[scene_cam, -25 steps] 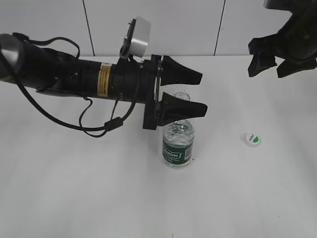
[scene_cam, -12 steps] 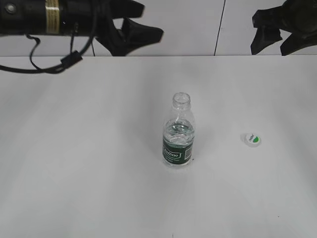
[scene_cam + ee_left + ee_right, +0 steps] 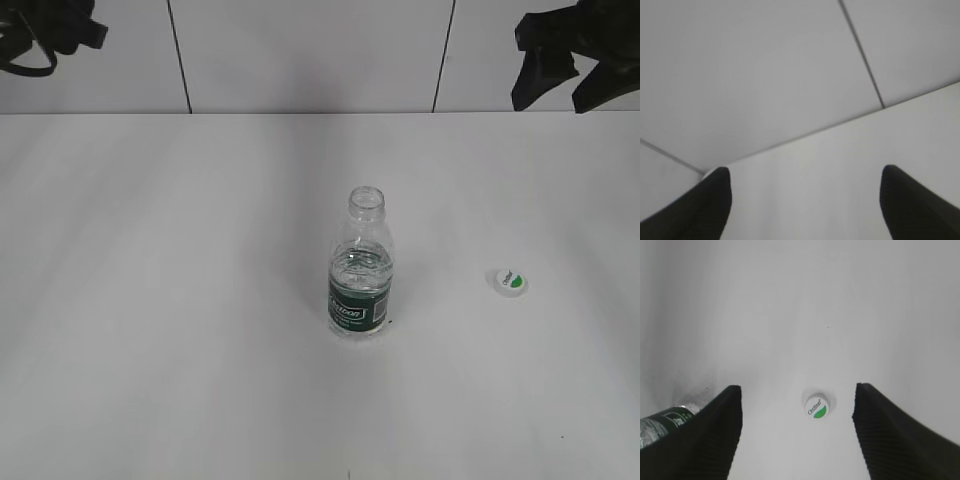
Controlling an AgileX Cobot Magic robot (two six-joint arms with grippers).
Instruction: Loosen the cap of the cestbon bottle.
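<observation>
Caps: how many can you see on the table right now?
1. The cap lies on the white table, off to the right of the open bottle and apart from it; nothing visible could hide another.

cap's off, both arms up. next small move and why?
Probably none beyond parking: the cap lies on the table apart from the open-necked cestbon bottle, and the left gripper and right gripper are open and empty.
</observation>
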